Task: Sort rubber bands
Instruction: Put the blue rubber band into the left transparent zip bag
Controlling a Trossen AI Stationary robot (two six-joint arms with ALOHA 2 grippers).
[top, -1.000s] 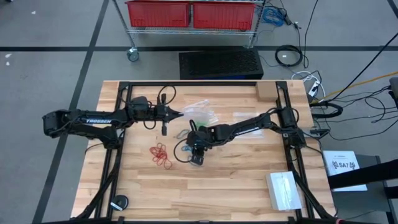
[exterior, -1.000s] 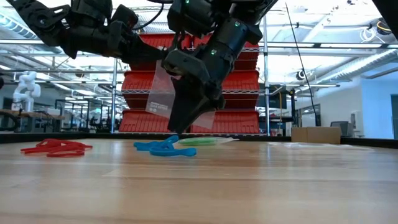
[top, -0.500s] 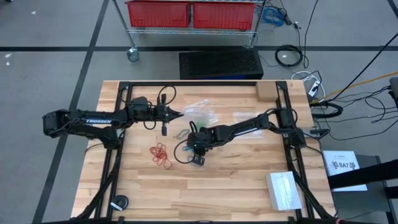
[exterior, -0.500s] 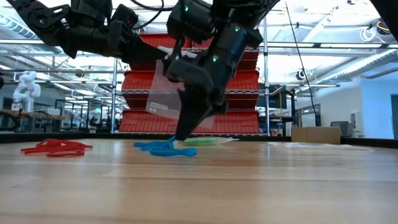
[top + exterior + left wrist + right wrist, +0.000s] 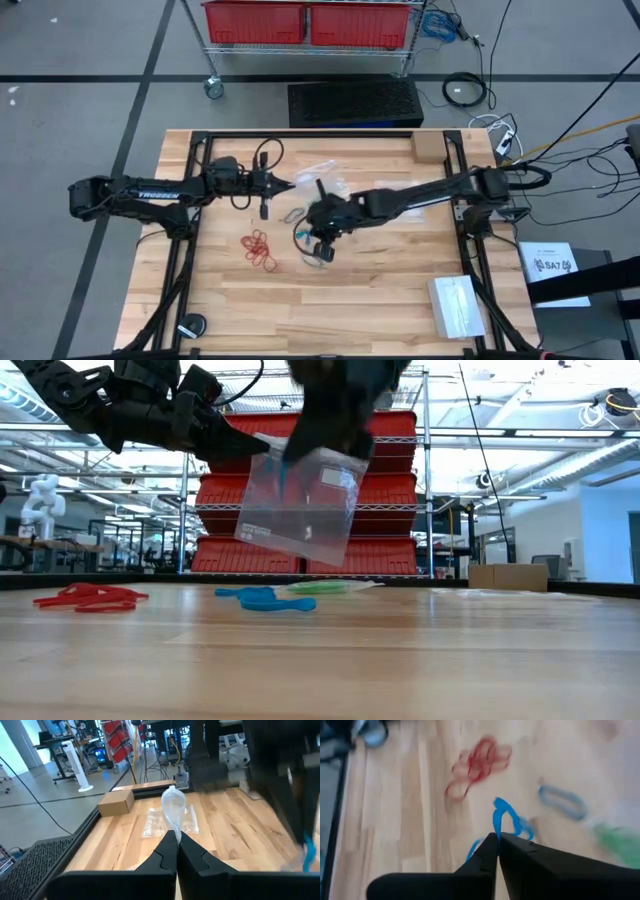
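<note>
The right gripper (image 5: 498, 836) has its jaws pinched on a blue rubber band (image 5: 506, 819), lifted above mid-table. The left gripper (image 5: 175, 836), jaws clamped, holds a clear bag (image 5: 300, 500) aloft. The thin band could slip from the jaws, or miss the hanging bag's narrow mouth.

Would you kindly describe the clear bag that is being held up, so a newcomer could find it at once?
Start at the wooden table and follow the left arm to its shut left gripper. The clear bag hangs from it above the middle of the table. The other clear bags lie flat on the wood; only this one is in the air.
</note>
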